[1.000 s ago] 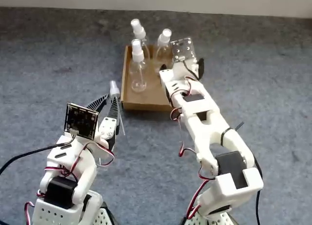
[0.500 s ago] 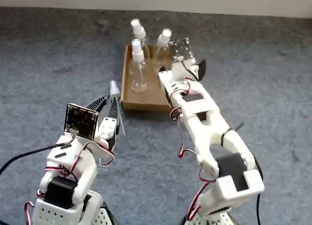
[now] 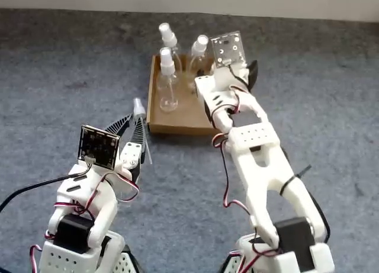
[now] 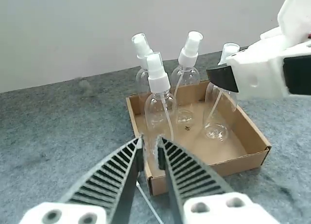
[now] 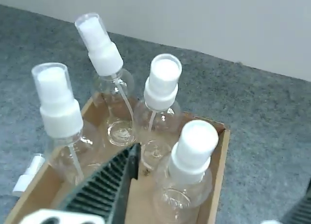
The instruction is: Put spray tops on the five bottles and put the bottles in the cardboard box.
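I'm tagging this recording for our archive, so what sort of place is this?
Probably a hobby or lab robot workspace: two white plastic robot arms with loose wiring sit on a grey carpet-like surface against a plain white wall, with a shallow brown cardboard box holding clear plastic spray bottles.

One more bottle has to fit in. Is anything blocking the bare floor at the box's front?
Partly: the right gripper sits open around the right-hand bottle, and its arm crosses above the box front. No bottle stands on that floor.
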`<state>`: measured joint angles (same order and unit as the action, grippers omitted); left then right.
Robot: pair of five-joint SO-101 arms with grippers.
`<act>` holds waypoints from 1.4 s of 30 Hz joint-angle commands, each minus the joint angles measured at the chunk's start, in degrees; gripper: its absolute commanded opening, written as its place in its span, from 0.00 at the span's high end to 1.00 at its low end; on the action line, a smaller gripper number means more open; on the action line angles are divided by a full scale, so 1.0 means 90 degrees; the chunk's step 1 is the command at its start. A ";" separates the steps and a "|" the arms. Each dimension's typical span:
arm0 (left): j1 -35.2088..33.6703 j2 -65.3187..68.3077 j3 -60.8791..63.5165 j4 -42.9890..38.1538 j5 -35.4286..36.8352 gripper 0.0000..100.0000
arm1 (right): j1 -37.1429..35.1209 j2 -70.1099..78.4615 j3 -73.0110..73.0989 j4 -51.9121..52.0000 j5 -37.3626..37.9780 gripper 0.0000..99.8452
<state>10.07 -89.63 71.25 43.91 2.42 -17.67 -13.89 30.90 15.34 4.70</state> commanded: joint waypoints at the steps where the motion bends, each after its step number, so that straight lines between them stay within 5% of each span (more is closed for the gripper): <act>1: 0.0015 0.0015 -0.0200 -0.0078 0.0010 0.99 | -0.0044 -0.0825 -0.0435 0.0581 0.0049 0.56; 7: 0.0249 0.0024 -0.0239 -0.0068 0.0010 0.99 | -0.0083 -0.2037 -0.0386 0.2134 0.0049 0.56; 13: -0.0767 0.0415 -0.1216 0.0000 -0.0020 0.99 | -0.0083 -0.3033 0.0151 0.3385 0.0049 0.56; 22: -0.2388 0.4391 -0.4518 0.2295 -0.0654 0.93 | -0.0601 -0.3570 0.0825 0.5241 0.0059 0.56; 25: -0.2339 0.5729 -0.5338 0.2833 -0.0635 0.84 | -0.0698 -0.3805 0.0874 0.5563 0.0059 0.56; 30: -0.2095 0.7526 -0.6295 0.2921 -0.0381 0.84 | -0.1099 -0.4283 0.1343 0.6501 0.0049 0.57; 42: -0.1705 1.0808 -0.7878 0.2149 0.0352 0.83 | -0.1558 -0.4957 0.3580 0.5319 0.0059 0.65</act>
<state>-6.64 4.70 4.88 67.21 4.35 -30.86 -57.05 61.76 65.36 4.97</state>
